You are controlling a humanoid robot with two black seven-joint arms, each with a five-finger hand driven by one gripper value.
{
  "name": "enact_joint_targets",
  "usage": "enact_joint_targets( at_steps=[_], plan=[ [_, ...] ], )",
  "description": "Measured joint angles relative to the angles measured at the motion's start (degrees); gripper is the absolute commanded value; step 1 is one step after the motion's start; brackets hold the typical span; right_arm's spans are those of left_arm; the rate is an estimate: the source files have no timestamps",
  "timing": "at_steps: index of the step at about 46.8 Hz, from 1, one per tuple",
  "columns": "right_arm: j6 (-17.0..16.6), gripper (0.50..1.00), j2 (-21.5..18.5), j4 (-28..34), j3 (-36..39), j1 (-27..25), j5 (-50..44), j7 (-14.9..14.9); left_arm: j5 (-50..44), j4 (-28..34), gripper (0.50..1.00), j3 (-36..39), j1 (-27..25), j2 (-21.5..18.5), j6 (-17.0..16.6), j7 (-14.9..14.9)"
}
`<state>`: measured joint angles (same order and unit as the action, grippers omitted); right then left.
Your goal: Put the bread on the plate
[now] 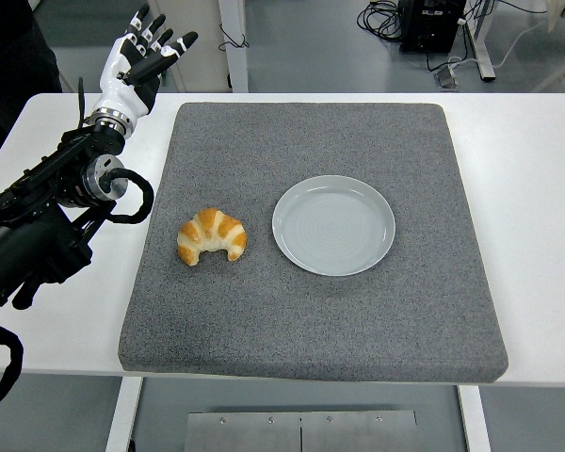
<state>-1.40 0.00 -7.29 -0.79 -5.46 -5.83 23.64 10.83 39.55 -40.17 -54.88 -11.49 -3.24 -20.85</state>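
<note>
A golden croissant (212,236) lies on the grey mat (311,311), left of centre. Just to its right sits an empty pale grey plate (333,224), not touching it. My left hand (143,58) is raised over the table's far left corner, well beyond and to the left of the croissant. Its fingers are spread and it holds nothing. The black left arm (47,221) stretches along the left edge of the table. My right arm does not show.
The mat covers most of the white table (532,188). A dark-clothed person (14,66) stands at the top left corner. Beyond the table's far edge are table legs and cables on the floor.
</note>
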Motion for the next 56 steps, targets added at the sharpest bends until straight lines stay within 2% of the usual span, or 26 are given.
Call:
enact_joint_targets(
  at_steps=[8, 15, 21, 28, 34, 40, 46, 56],
  plan=[
    [0.0, 1.0, 0.0, 0.0, 0.0, 0.0, 0.0, 0.0, 5.5, 8.2, 0.972, 0.2, 2.6, -3.6, -2.4, 2.0],
    [0.0, 1.0, 0.0, 0.0, 0.0, 0.0, 0.0, 0.0, 8.9, 11.1, 0.971, 4.0, 3.2, -5.3, -4.3, 4.6],
    [0.0, 1.0, 0.0, 0.0, 0.0, 0.0, 0.0, 0.0, 9.1, 15.0, 0.969, 7.9, 3.2, -8.5, -5.2, 4.9],
    [0.0, 1.0, 0.0, 0.0, 0.0, 0.0, 0.0, 0.0, 9.4, 22.9, 0.969, 12.8, 2.9, -14.5, -5.4, 4.9],
    [0.0, 1.0, 0.0, 0.0, 0.0, 0.0, 0.0, 0.0, 14.2, 27.9, 0.969, 15.3, 3.0, -17.7, -5.6, 5.3],
    [0.0, 1.0, 0.0, 0.0, 0.0, 0.0, 0.0, 0.0, 19.3, 33.5, 0.969, 17.6, 4.6, -21.4, -5.6, 7.8],
    [0.0, 1.0, 0.0, 0.0, 0.0, 0.0, 0.0, 0.0, 22.4, 38.0, 0.968, 18.1, 5.5, -24.6, -5.6, 8.7],
    [0.0, 1.0, 0.0, 0.0, 0.0, 0.0, 0.0, 0.0, 30.2, 39.1, 0.968, 19.3, 6.1, -26.1, -5.6, 15.3]
  ],
)
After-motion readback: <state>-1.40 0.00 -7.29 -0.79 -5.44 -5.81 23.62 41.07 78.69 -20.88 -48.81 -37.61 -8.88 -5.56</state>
